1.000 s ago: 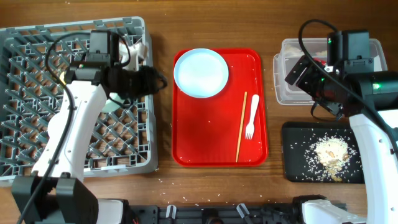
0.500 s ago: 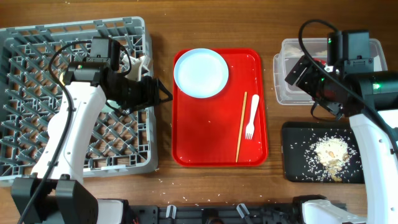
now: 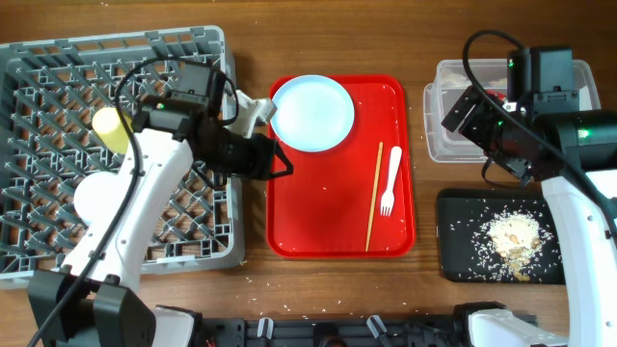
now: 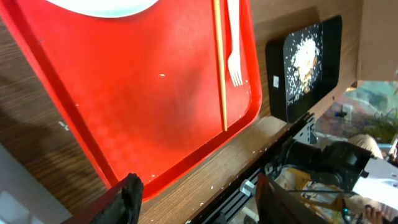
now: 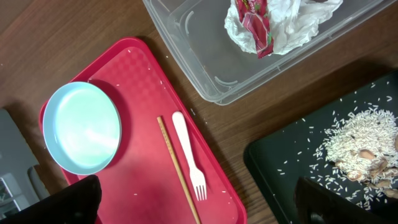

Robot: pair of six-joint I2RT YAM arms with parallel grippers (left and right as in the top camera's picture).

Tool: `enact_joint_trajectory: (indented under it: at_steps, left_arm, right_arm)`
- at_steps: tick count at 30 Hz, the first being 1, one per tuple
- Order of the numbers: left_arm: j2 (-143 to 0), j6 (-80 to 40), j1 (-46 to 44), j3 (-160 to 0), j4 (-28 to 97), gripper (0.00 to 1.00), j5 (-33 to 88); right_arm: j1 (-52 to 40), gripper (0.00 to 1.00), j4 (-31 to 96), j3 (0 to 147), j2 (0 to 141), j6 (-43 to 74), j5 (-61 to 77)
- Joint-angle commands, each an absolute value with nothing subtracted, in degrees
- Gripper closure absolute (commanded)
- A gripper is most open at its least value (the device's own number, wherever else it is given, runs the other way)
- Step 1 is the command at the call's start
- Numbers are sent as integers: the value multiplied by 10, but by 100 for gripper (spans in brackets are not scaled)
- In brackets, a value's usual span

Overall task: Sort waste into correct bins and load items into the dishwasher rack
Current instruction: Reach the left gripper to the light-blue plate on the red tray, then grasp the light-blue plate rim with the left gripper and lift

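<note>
The grey dishwasher rack (image 3: 58,87) stands at the left with a yellow cup (image 3: 109,130) in it. My left gripper (image 3: 280,162) is open and empty over the left edge of the red tray (image 3: 328,231); its fingers (image 4: 199,199) frame the tray's left rim. On the tray lie the pale blue plate (image 3: 311,113), the chopstick (image 3: 374,196) and the white fork (image 3: 390,179). My right gripper (image 3: 459,112) hangs open and empty above the clear tub (image 3: 443,145), which holds the red wrapper (image 5: 258,25) and tissue (image 5: 295,22). The black tray (image 3: 463,251) holds food scraps (image 3: 514,236).
Rice grains are scattered on the red tray, the black tray and the wooden table. The left arm's white link lies across the right half of the rack. The table's front edge with a black rail (image 4: 273,180) is close in front of the red tray.
My left arm has swung right from over the rack to the red tray's left edge, uncovering the yellow cup in the rack. The right arm has not moved.
</note>
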State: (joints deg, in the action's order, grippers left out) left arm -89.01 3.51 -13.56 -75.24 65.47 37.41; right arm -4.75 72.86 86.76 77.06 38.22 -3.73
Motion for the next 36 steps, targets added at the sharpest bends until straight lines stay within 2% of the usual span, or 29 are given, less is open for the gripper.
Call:
enact_joint_trajectory:
  at_steps: [1, 9, 12, 13, 15, 22, 27, 28, 29, 34, 36]
  left_arm:
    - [-880, 61, -159, -760, 650, 42, 374]
    - [-881, 73, -209, -760, 630, 44, 351]
    - [-881, 73, -219, -760, 585, 57, 327]
    - [-882, 72, -222, -760, 560, 58, 320]
    - [-884, 72, -225, -760, 529, 48, 316]
    - [-947, 53, -243, -760, 415, 48, 301]
    - [-1020, -35, -286, -760, 361, 52, 137]
    - [-1027, -52, -294, -760, 354, 48, 98]
    - [-1034, -70, -307, -760, 342, 39, 52]
    - [-1055, -68, -341, -760, 278, 31, 9]
    - [-1068, -67, -352, -760, 240, 23, 9]
  right_arm:
    - [-45, 0, 729, 870, 776, 375, -47]
    - [-45, 0, 729, 870, 776, 375, -47]
    - [-45, 0, 729, 870, 776, 375, -47]
    - [-45, 0, 729, 870, 776, 375, -47]
    - [-45, 0, 729, 870, 776, 375, -47]
    - [-45, 0, 729, 870, 776, 375, -47]
    - [-45, 0, 729, 870, 776, 375, -47]
    - [-45, 0, 729, 870, 776, 375, -47]
    - [-45, 0, 729, 870, 776, 375, -47]
    - [-45, 0, 729, 870, 776, 375, -47]
    - [-45, 0, 729, 870, 776, 375, -47]
